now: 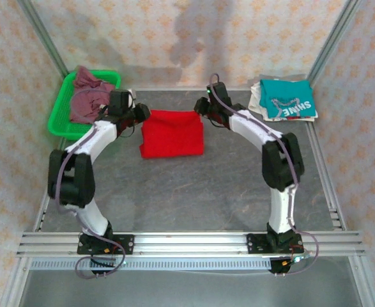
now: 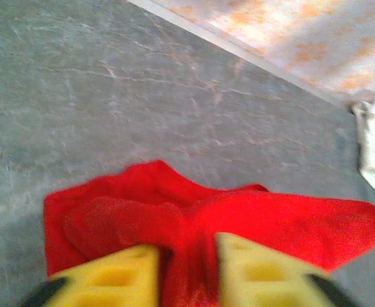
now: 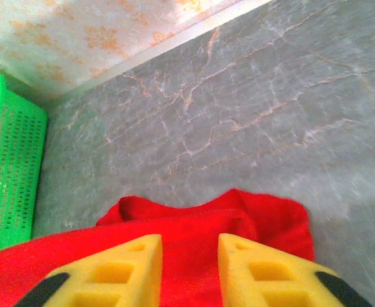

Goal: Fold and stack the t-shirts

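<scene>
Red t-shirt (image 1: 172, 133) folded flat, approx. rectangular, edges rumpled.

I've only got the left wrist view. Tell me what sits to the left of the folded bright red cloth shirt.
Observer: A green plastic mesh basket stands at the far left, with a dusty mauve cloth shirt heaped in it.
Operator: Now report the other arm.
Observer: The right tool is at the far right corner of the bright red cloth shirt, its yellow fingers apart and red cloth showing in the gap.
Operator: Identify that pale cloth at my right edge.
Observer: It is a whitish cloth shirt, folded, with a teal cloth shirt printed "SHINE" in white lying on top of it.
</scene>
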`<action>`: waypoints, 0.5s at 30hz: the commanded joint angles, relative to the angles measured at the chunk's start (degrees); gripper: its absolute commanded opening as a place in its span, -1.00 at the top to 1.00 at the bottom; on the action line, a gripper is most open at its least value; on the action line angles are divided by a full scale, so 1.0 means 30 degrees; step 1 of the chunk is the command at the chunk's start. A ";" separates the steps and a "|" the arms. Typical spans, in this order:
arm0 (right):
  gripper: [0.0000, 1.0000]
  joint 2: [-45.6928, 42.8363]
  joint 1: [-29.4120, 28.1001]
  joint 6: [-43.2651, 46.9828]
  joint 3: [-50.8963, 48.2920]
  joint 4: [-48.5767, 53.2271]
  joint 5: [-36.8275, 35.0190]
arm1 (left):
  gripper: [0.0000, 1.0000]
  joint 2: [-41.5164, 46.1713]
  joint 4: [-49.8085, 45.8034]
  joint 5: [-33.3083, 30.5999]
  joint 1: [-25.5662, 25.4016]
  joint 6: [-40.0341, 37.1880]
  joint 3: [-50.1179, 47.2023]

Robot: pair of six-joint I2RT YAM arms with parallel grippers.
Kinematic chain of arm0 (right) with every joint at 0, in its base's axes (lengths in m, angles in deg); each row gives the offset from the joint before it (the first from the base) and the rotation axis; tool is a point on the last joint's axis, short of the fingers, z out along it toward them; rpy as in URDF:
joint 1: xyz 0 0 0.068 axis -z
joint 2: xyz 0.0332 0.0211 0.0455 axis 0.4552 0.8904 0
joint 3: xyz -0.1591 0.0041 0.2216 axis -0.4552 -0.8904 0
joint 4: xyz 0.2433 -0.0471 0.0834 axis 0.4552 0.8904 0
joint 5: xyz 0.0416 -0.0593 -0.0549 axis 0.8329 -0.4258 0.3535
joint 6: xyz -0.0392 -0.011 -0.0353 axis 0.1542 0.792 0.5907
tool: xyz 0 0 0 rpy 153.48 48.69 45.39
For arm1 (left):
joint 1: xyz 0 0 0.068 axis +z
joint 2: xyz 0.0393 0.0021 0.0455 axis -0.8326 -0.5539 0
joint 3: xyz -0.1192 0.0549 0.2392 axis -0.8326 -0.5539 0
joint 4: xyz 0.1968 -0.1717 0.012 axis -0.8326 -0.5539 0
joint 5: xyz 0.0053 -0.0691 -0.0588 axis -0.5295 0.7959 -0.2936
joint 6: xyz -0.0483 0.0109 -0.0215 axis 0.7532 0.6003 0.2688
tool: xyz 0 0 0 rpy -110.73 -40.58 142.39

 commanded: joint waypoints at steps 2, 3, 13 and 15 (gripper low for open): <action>0.33 0.1626 0.0523 0.0373 0.2886 0.2125 0.0816 | -0.18 -0.2166 -0.1045 -0.1463 0.0332 -0.0353 0.3379; 0.31 0.1212 0.0486 0.0433 0.2489 0.1882 0.0878 | -0.20 -0.2030 -0.0961 -0.1367 0.0268 -0.0206 0.3301; 0.31 -0.3848 -0.1546 -0.0685 -0.6573 -0.3133 0.4940 | -0.20 0.2397 0.0523 -0.4622 -0.3335 -0.0798 -0.3077; 0.34 -0.3508 -0.1745 -0.1446 -0.8142 -0.5040 0.5122 | -0.16 0.2130 0.1912 -0.4149 -0.3405 -0.0397 -0.4336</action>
